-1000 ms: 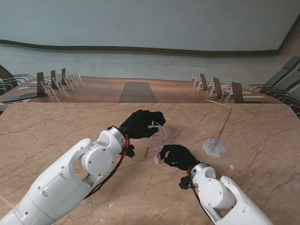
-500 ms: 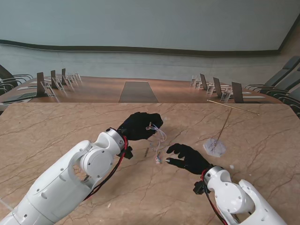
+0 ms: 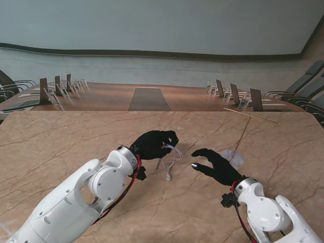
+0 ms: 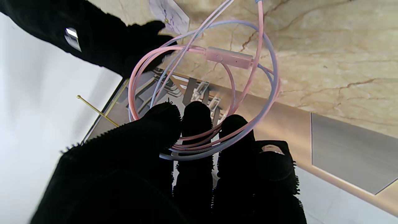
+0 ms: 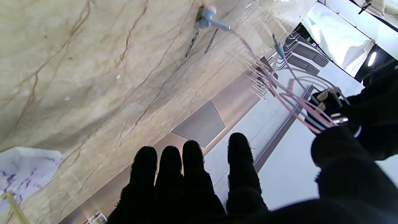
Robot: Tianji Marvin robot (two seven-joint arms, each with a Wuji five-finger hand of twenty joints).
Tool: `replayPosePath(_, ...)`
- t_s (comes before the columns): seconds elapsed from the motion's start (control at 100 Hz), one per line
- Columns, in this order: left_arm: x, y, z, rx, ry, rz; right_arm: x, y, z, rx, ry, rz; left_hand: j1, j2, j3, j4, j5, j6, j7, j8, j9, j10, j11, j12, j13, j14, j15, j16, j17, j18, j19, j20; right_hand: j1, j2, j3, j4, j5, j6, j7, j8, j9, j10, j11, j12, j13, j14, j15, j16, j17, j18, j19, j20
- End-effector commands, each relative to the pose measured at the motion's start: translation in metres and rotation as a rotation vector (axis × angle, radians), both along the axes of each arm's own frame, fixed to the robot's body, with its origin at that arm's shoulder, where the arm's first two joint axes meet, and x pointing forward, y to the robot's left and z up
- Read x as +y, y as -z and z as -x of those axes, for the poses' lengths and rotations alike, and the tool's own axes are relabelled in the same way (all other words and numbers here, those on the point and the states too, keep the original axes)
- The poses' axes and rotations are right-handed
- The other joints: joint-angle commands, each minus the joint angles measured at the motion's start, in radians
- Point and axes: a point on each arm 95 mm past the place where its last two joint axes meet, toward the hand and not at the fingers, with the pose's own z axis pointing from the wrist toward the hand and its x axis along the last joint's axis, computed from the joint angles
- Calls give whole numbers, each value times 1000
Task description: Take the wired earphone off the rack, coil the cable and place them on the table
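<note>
Left hand (image 3: 153,143) grips looped pink-blue earphone cable (image 4: 202,93); right hand (image 3: 218,166) splayed, empty.

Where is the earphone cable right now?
In the stand's view the earphone cable hangs looped from the left hand, mid-table, its end dangling toward the table; the open right hand is apart, to its right.

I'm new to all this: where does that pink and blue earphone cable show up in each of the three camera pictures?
Stand view: the earphone cable hangs from the left robot hand, mid-table, its end reaching toward the marble.
Left wrist view: the cable forms loops in the middle, pinched by the black fingers.
Right wrist view: it runs to the far side, where the other hand holds it.
Shared landmark: the purple-marked rack base.
</note>
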Motion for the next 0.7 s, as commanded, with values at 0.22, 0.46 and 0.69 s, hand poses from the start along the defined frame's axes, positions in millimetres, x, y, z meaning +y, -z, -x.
replayPosePath(0.22, -19, 15, 24, 76, 29, 24, -2, -12, 1, -24, -44, 15, 15, 15, -15, 13, 10, -4, 56, 0, 118, -6, 114, -137, 165, 85, 71, -58, 183, 34, 195, -145, -78, 43, -13, 29, -65, 1, -92, -94, -17, -53, -182, -75, -29, -82, -139, -69, -39, -86, -61, -34)
replayPosePath(0.46, -28, 30, 29, 141, 2, 53, 0, -13, 4, -5, -39, 10, 37, 13, -27, 7, 9, 9, 61, -25, 210, -16, 115, -320, 294, 134, 39, -134, 308, 108, 274, -283, -97, 49, -9, 24, -63, 0, -136, -122, -17, -68, -240, -94, -37, -99, -192, -83, -43, -98, -107, -44)
replayPosePath(0.69, -36, 53, 21, 215, -55, 86, -4, -12, 3, 5, -3, 13, 87, 34, -85, -7, -13, 33, 72, -52, 251, -9, 88, -398, 347, 173, 19, -163, 364, 163, 304, -345, -90, 51, -8, 23, -61, 7, -130, -120, -18, -65, -249, -96, -38, -95, -201, -81, -44, -99, -118, -39)
